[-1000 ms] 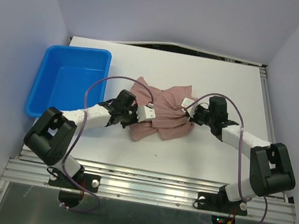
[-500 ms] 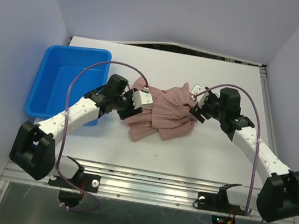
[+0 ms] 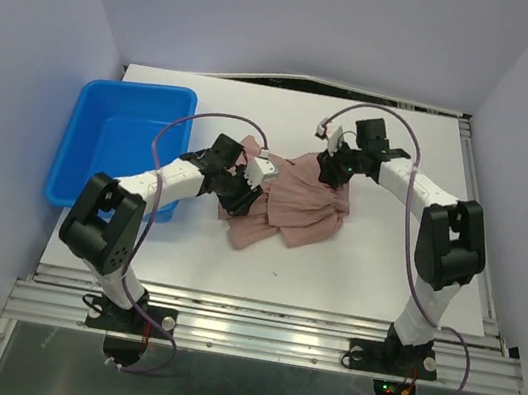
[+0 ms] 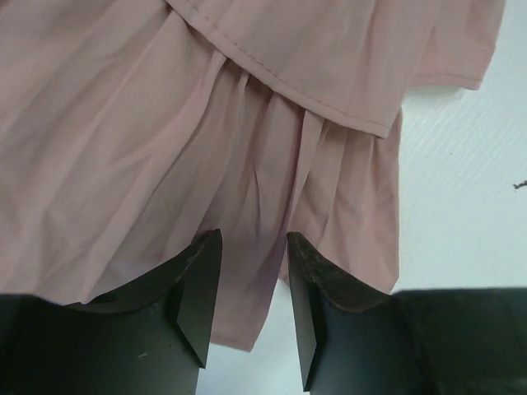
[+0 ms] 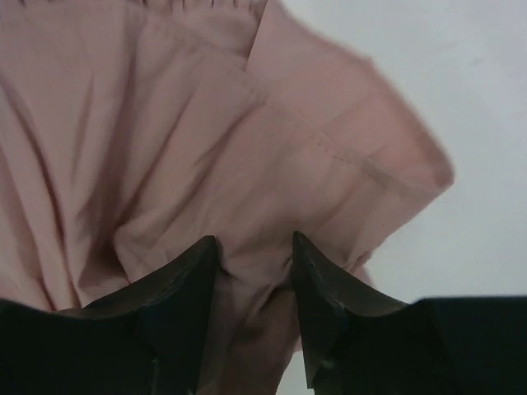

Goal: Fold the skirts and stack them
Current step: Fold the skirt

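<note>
— What lies on the desk (image 3: 384, 268)?

— The skirts (image 3: 293, 203): a rumpled heap of soft mauve-pink cloth in the middle, a little toward the far edge. Fine pleats fan out below a stitched seam, and the loose edges ruffle.

— And the bin (image 3: 109, 96)?

— Smooth blue plastic, a rectangle with rounded corners, at the left edge. It lies just beside the heap, not touching it.

— The fingers?

— The left gripper (image 4: 251, 247) has its black, wedge-shaped fingers parted over a pleated fold at the heap's left side. The right gripper (image 5: 254, 247) hovers part-open over a bunched fold at the far right corner of the heap, next to a stitched hem.

— What differs from half a second ago?

— The right gripper sits nearer the far edge, with its arm folded back. The left elbow has moved away from the near edge. The cloth's far peak has flattened.
</note>
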